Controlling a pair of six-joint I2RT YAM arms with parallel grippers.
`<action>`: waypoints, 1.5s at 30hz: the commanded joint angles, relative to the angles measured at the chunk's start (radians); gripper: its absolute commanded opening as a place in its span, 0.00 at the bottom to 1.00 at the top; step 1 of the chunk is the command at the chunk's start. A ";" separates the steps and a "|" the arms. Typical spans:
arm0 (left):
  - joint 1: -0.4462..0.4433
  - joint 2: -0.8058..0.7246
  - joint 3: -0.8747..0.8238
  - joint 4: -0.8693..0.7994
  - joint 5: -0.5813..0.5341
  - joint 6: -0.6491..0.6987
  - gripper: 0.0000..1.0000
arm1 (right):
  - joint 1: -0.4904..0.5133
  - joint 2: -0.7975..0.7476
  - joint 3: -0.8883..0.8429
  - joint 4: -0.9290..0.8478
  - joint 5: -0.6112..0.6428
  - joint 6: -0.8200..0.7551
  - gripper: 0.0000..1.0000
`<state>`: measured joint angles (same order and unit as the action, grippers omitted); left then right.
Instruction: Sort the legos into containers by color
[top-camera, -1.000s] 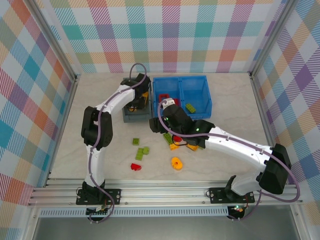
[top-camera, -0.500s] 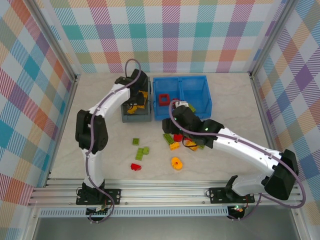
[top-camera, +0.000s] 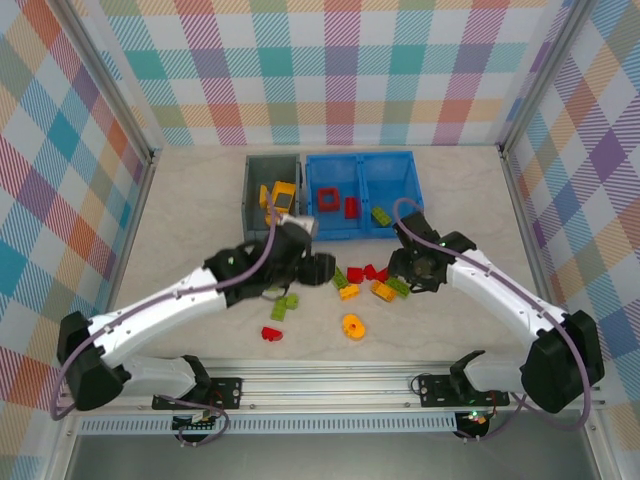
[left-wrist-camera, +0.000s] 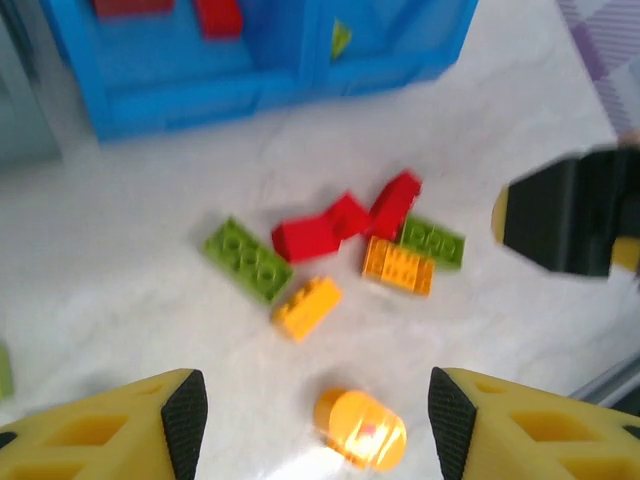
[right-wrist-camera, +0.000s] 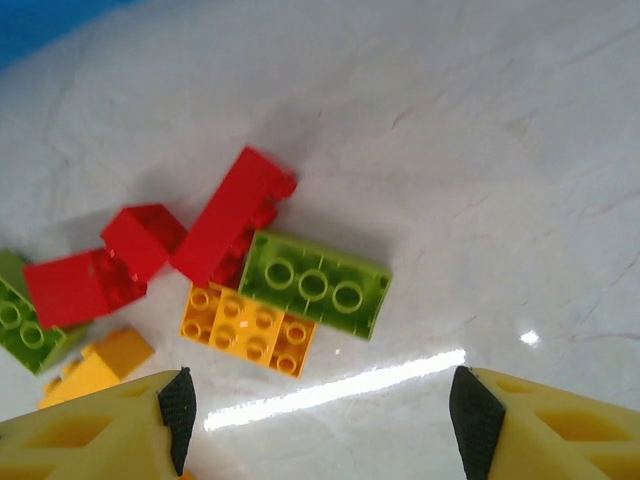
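Marble-look table (top-camera: 190, 210) inside plaid walls: grey bin (top-camera: 270, 170) and blue bin (top-camera: 395, 182) stand by the far edge. Mid-table, left gripper (left-wrist-camera: 310, 405) hangs spread wide and empty, loose legos (top-camera: 354, 274) between, right gripper (right-wrist-camera: 320, 400) equally spread.

The pale marbled desk (top-camera: 200, 200) carries a grey bin (top-camera: 250, 195) and a blue bin (top-camera: 416, 200) just beside each other near its far edge. In front of the blue bin lies a loose cluster: a green brick (top-camera: 339, 277), three red bricks (top-camera: 354, 274), a yellow brick (top-camera: 348, 292), and an orange brick (top-camera: 384, 291) touching a second green brick (top-camera: 399, 287). Nearer the front lie a round yellow piece (top-camera: 352, 325), a lone red brick (top-camera: 271, 334) and a green pair (top-camera: 285, 305).
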<state>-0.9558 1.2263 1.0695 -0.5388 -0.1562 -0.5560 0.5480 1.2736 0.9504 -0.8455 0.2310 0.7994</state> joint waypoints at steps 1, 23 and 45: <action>-0.076 -0.137 -0.122 0.059 -0.159 -0.152 0.62 | 0.040 0.035 -0.008 0.035 -0.108 -0.031 0.70; -0.153 -0.749 -0.150 -0.673 -0.660 -0.512 0.66 | 0.511 0.992 0.956 0.060 -0.045 -0.076 0.75; -0.153 -0.679 -0.159 -0.476 -0.546 -0.363 0.68 | 0.507 0.906 0.879 0.085 0.016 -0.022 0.24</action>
<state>-1.0988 0.5037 0.9104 -1.1114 -0.7464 -0.9951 1.0592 2.3016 1.8755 -0.7670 0.2058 0.7776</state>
